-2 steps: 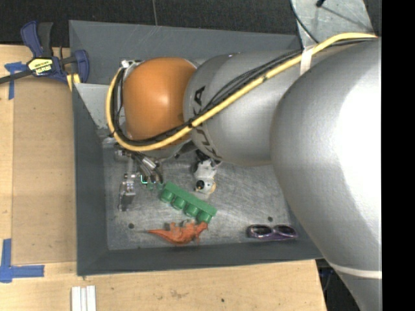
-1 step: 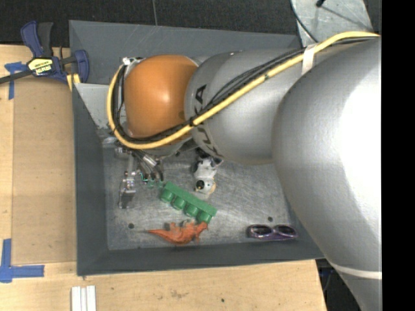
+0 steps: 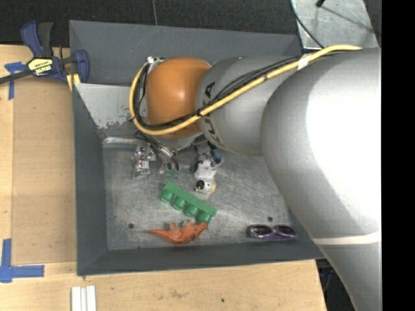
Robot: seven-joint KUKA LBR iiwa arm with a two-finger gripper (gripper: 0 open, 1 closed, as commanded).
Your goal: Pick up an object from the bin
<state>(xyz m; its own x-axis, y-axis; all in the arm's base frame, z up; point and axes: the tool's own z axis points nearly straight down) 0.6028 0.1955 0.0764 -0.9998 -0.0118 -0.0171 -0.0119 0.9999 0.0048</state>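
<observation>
The arm [image 3: 324, 148] bulks nearest the lens, coming in from the right, its orange cover [image 3: 172, 92] hanging over the bin's back-left part. The jaws sit under that cover, low over the floor near the back wall. Cover and cables hide them too much for me to tell whether they are open or shut, and nothing shows between them. Closest to them lie a small silvery piece [image 3: 141, 162] on the left and a white toy [image 3: 205, 177] with blue on it on the right; either could be the thing to pick. Just in front lies a green block [image 3: 188, 203], set slantwise. Nearer the front wall an orange lizard [image 3: 178, 233] lies flat, and purple glasses [image 3: 271, 232] rest well to its right, beside the arm. I judge the task barely begun: the arm is down in the bin [image 3: 91, 193], but no grasp shows, so closing, lifting and clearing the rim are all left.
</observation>
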